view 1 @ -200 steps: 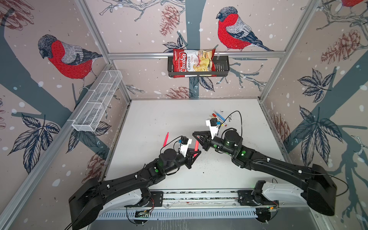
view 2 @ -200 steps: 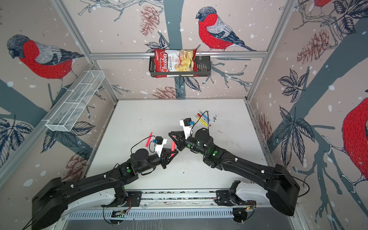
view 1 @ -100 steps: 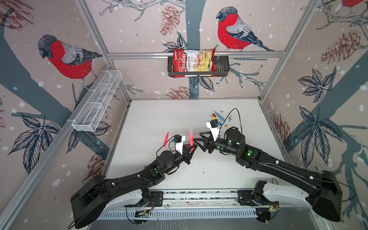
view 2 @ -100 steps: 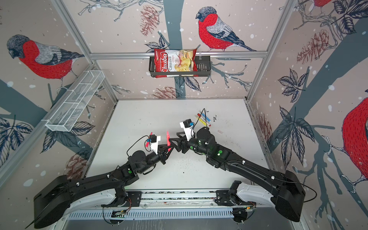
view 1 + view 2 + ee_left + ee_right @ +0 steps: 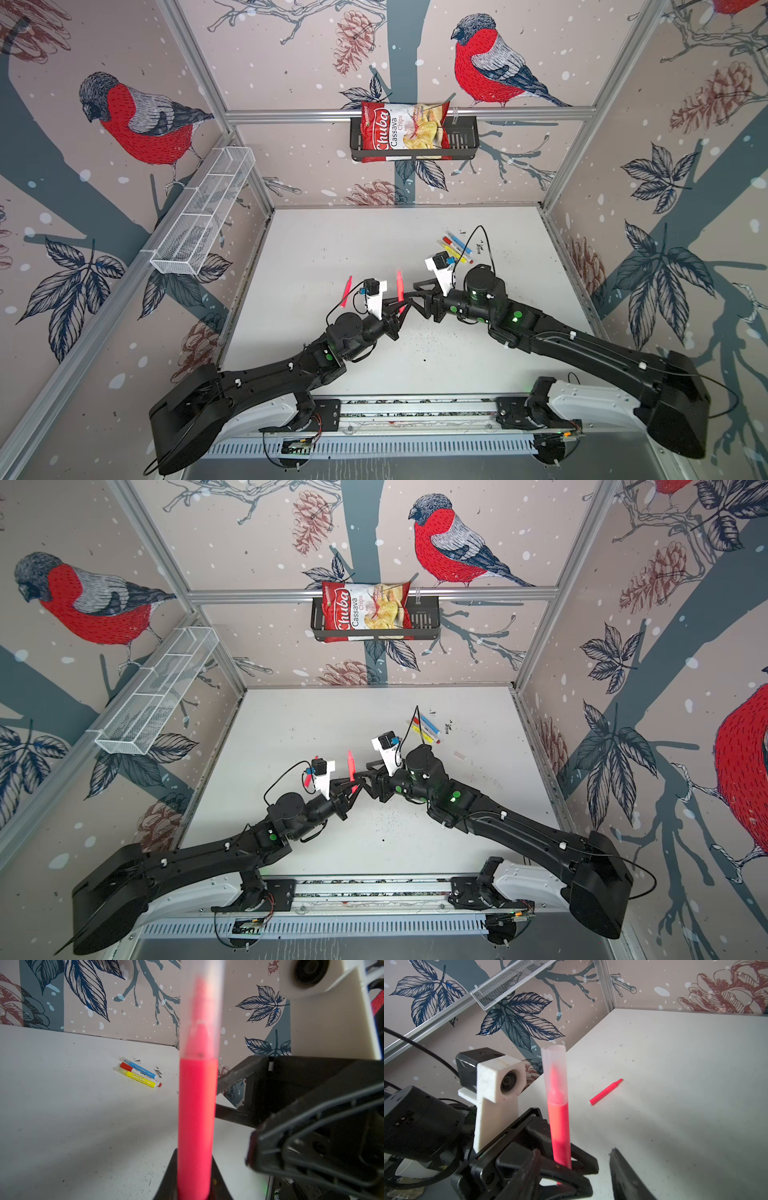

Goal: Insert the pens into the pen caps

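left claw (image 5: 400,306): clamped tight on the lower barrel of the pink pen (image 5: 559,1126), holding it upright above the table (image 5: 332,241)
cap (image 5: 554,1064): the see-through one now sits over the pen's tip; a second ago I had the right claw pinched shut and pressing in at that pen
right claw (image 5: 415,297): let go, jaws standing partly apart right beside the pen, nothing in them
what that means: I'd call this pen done, so it can go down and the next one can come up
next pen (image 5: 605,1092): second pink one, lying flat and bare-tipped, just past the left claw
loose cap (image 5: 459,755): small whitish bit out on the right side, probably its match, too small to be sure
far trio (image 5: 137,1073): blue, red-ended and yellow side by side, they look capped; print on the barrels is unreadable
back wall: chip bag (image 5: 401,131) in the black basket (image 5: 461,141) reads "Chuba Cassava Chips"
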Robot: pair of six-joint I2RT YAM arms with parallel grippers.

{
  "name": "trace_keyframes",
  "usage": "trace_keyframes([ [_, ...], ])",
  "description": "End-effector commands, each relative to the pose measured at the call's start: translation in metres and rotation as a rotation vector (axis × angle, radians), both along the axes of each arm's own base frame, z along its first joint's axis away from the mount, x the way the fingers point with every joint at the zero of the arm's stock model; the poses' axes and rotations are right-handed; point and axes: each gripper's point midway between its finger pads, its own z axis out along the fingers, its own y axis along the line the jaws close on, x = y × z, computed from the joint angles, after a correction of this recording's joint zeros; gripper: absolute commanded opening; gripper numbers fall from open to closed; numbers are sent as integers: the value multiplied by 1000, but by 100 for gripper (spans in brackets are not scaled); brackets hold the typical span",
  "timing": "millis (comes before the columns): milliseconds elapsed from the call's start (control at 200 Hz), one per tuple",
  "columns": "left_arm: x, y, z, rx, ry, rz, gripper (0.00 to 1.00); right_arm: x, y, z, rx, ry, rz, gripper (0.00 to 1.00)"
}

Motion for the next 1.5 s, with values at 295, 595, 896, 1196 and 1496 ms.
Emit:
trace_keyframes([
  [295,-3,-3,15,-45,-31,-22,0,-2,19,7,22,-9,71,42],
  [595,-3,-3,14,-42,-31,-21,0,0,21,3,9,-1,69,15],
  [896,1,-2,11,-6,-17,1,44,17,8,0,-41,-25,-39,11],
  [1196,4,15,-1,78,-5,71,47,42,-18,-11,-157,-60,-177,10],
  [1496,8,51,-1,101,-4,215,47,93,-60,-53,-446,-69,-393,6],
])
